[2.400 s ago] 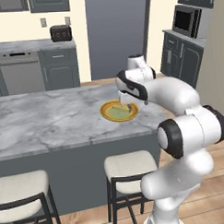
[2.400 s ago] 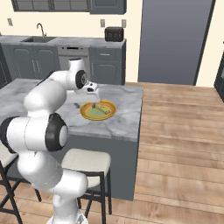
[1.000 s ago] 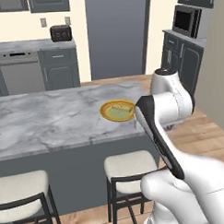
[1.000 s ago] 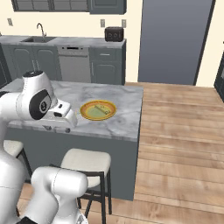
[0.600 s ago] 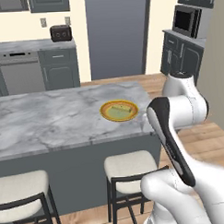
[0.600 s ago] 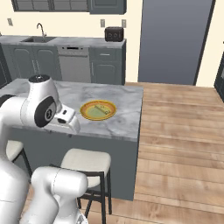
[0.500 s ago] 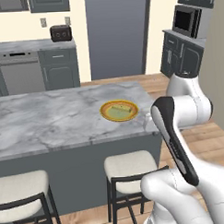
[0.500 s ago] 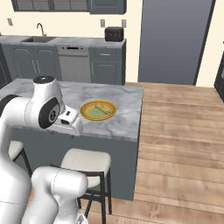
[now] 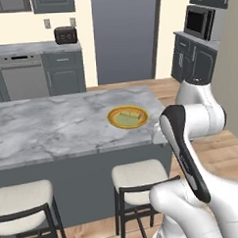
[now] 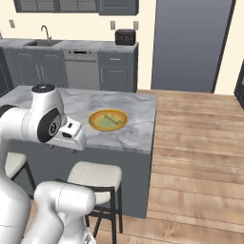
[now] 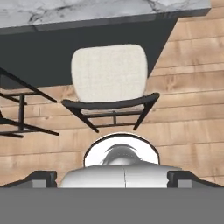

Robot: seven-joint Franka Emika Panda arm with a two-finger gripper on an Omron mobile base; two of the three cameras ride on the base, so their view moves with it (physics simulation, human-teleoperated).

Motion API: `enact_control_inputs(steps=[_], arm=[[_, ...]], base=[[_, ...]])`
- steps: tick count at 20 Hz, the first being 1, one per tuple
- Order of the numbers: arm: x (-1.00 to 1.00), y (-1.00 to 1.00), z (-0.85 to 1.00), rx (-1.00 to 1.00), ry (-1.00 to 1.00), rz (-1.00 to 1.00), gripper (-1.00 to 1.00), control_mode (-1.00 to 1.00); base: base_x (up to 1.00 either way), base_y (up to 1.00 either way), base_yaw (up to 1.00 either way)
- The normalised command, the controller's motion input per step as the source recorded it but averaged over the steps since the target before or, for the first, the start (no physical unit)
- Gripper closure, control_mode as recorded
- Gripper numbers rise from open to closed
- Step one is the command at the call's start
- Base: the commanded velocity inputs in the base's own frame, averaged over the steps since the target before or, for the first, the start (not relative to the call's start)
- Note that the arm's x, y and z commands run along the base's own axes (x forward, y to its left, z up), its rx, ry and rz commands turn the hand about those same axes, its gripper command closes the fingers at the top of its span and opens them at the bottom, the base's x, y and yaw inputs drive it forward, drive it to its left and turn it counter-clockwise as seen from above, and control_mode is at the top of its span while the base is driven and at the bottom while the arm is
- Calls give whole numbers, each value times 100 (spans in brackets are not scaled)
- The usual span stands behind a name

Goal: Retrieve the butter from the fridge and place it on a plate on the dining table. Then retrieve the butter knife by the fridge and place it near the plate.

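The round yellow-rimmed plate (image 9: 127,117) (image 10: 108,119) lies near the right end of the marble dining table (image 9: 53,128) (image 10: 138,128). The butter (image 9: 126,114) (image 10: 112,118), a small pale-yellow stick, rests on it. My arm is folded back at the table's near edge. The gripper (image 11: 113,179) (image 10: 77,141) points down at a stool and the floor, open, with nothing between its fingers. The grey door (image 9: 127,37) (image 10: 190,43) stands shut at the back. The butter knife is out of view.
A cream stool (image 11: 109,72) (image 9: 140,176) stands right under my hand, and another stool (image 9: 21,201) is to its left. A black toaster (image 9: 65,34) sits on the back counter. Open wooden floor (image 10: 200,162) stretches to the right of the table.
My arm has drawn back from above the plate and folded toward the table's near edge, turning the hand downward. The plate and butter have stayed put.
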Motion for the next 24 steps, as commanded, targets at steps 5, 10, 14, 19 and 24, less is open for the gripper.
enact_control_inputs(steps=[5,10,14,19,24], arm=[[0,0,0,0,0,0,-100,100],[0,0,0,0,0,0,-100,100],[0,0,0,0,0,0,-100,100],[0,0,0,0,0,0,-100,100],[0,0,0,0,0,0,-100,100]], base=[[-51,86,22],[-13,100,58],[-5,88,82],[-18,80,84],[0,94,65]])
